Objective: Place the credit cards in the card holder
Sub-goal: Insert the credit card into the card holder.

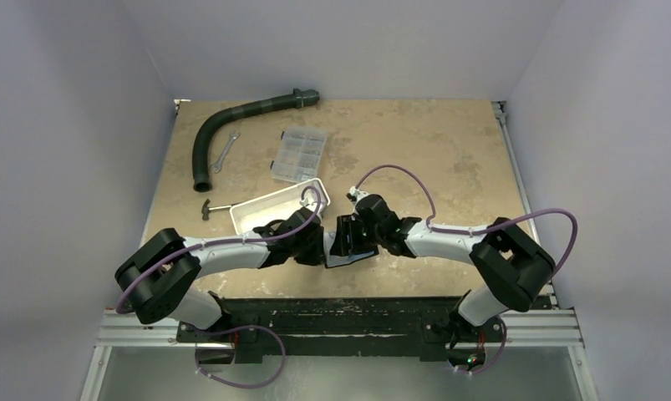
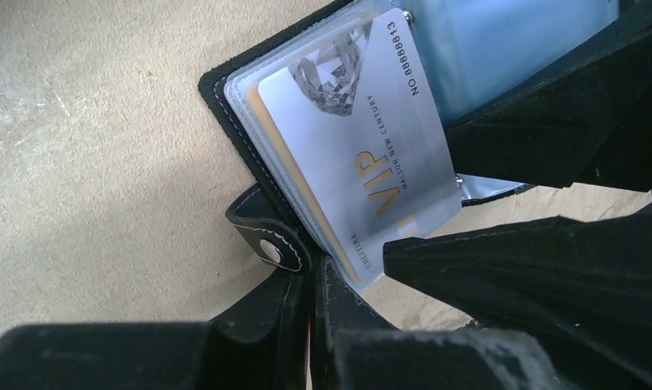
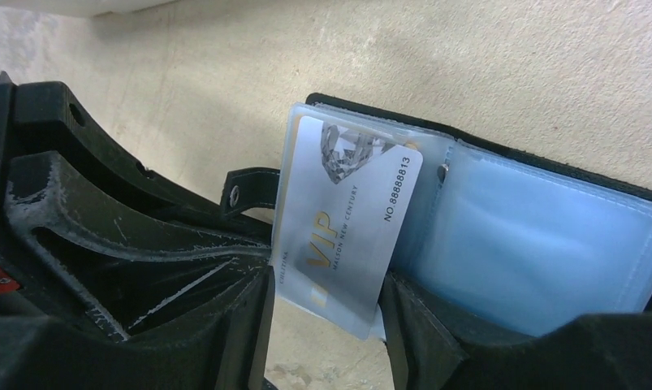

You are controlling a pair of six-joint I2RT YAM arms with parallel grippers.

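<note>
The black card holder (image 1: pixel 346 244) lies open near the table's front, between both grippers, showing its pale bluish clear sleeves (image 3: pixel 541 252). A silver "VIP" credit card (image 3: pixel 347 227) sticks partly out of a left-hand sleeve. An orange-yellow card (image 2: pixel 300 180) sits in the sleeve under it. My right gripper (image 3: pixel 326 325) is open at the silver card. My left gripper (image 2: pixel 309 325) is shut on the holder's black cover beside its snap strap (image 2: pixel 269 248). Other cards are not in view.
A white tray (image 1: pixel 246 219) stands just behind the left gripper. Farther back are a clear compartment box (image 1: pixel 299 155), a wrench (image 1: pixel 225 152), a curved black hose (image 1: pixel 231 124) and a small hammer (image 1: pixel 211 208).
</note>
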